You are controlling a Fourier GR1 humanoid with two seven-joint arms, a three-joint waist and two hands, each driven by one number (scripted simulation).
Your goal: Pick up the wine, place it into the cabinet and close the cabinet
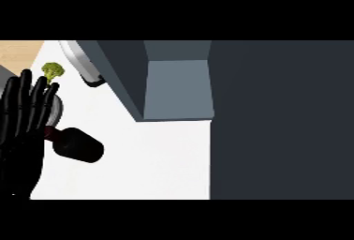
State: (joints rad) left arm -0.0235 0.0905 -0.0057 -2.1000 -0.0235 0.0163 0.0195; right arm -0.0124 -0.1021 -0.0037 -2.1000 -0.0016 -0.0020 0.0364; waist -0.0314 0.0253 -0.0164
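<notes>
Here's the picture from the head view: the left robot hand (24, 117) stands at the left edge, fingers straight and spread, pointing up the frame, holding nothing. It looks at rest rather than busy. The right robot hand is nowhere in view, so nothing can be said about it.

The wine (77, 144) lies on its side on the white worktop (159, 159), a dark bottle with a reddish neck pointing toward the left hand, just beside its fingers; whether they touch is impossible to tell. Beyond the fingertips sits a small piece of broccoli (52, 70), and a grey plate (56, 108) peeks out from behind the hand.

Up ahead, the cabinet (176, 79) stands with its door (117, 79) swung open, the pale interior showing, nothing visible inside.

So by my reading we're at the very first step: the bottle is not yet picked up, and placing and closing are both to come. The next move calls for a hand to come over the bottle's body and curl round it, minding that a bottle on its side may roll, then lift it clear toward that open cabinet.
</notes>
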